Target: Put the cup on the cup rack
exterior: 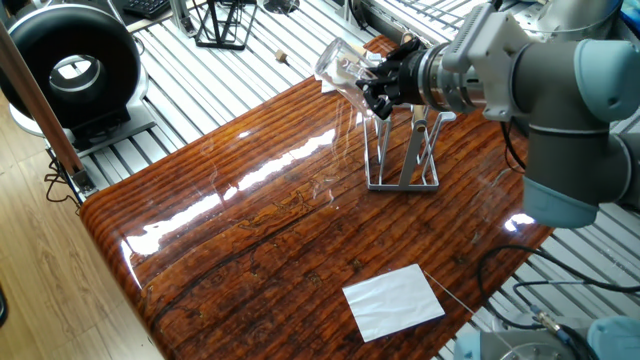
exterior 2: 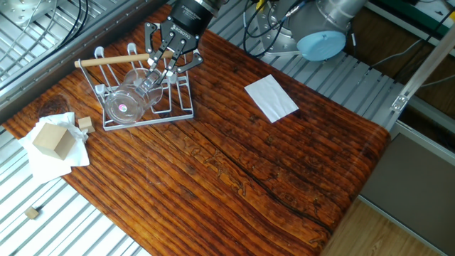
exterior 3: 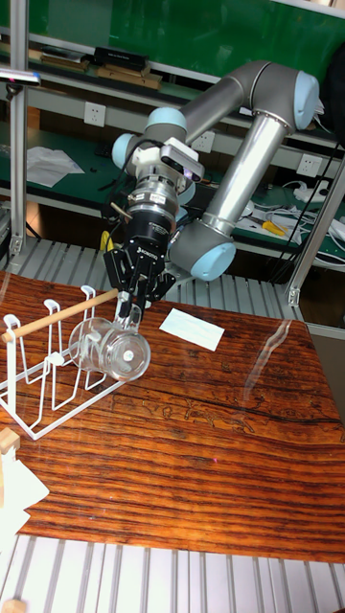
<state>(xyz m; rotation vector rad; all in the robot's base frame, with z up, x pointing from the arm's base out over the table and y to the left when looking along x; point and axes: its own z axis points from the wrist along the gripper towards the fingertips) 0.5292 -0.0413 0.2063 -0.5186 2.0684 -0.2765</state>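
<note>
Nearest the front table edge in the other fixed view: a wooden block (exterior 2: 52,139) resting on a crumpled white cloth (exterior 2: 43,158), with a smaller wooden cube (exterior 2: 85,123) just beside it. All three lie at the table's (exterior 2: 234,171) left corner, close to the base of the cup rack (exterior 2: 117,85) but apart from it. A white paper sheet (exterior 2: 271,98) lies flat well to the other side, clear of my working area.

My gripper (exterior 3: 127,305) is closed on the cup (exterior 3: 108,349), fingers clamped on its handle. The cup is held off the table, lying nearly on its side among the rack's upright pegs, just under the light wooden rod handle (exterior 3: 59,314). Its long axis runs close to horizontal, slightly tilted: the thick base faces away from the rack and a little upward, the mouth faces the rack's pegs. Whether a peg has entered the mouth, I cannot tell; the glass and wires overlap.

Farther back, off the table: a black wire stand (exterior: 222,24) and a black round fan-like unit (exterior: 72,66), both well apart from the rack.
</note>
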